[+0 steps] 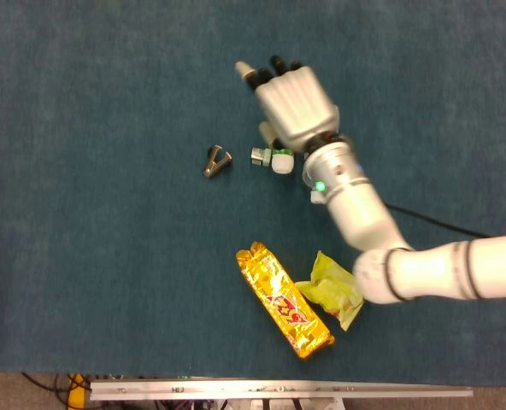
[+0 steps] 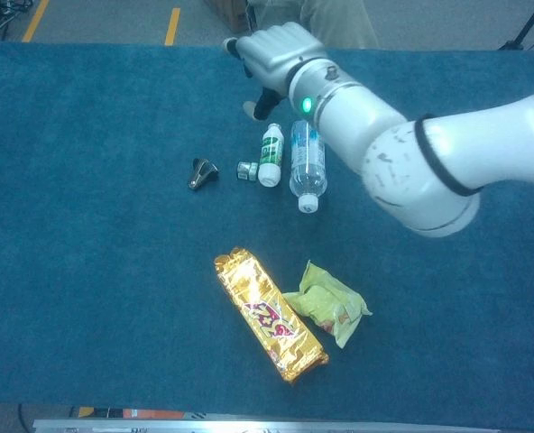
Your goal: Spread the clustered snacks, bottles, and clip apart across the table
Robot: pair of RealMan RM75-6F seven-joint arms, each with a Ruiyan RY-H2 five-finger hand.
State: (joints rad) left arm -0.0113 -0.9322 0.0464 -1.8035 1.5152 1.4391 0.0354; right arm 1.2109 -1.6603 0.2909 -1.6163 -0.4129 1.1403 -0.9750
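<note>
Our right hand hovered at upper centre, fingers loosely apart and holding nothing. Just below lay the clear bottle, rigid but prone to roll, best gripped mid-body. Lower centre sat the gold snack bar, crinkly and slippery, touching the soft green packet. The small bottle lay beside a tiny item; the clip lay left.

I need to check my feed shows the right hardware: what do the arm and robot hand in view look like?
Only one arm shows. The right robot hand has a ribbed silver-white back and black fingers with pale tips. Its wrist is a metallic cuff with a glowing green light. The arm is glossy white, rounded, with black rings at its joints. A thin black cable trails beside it in the head view.
</note>
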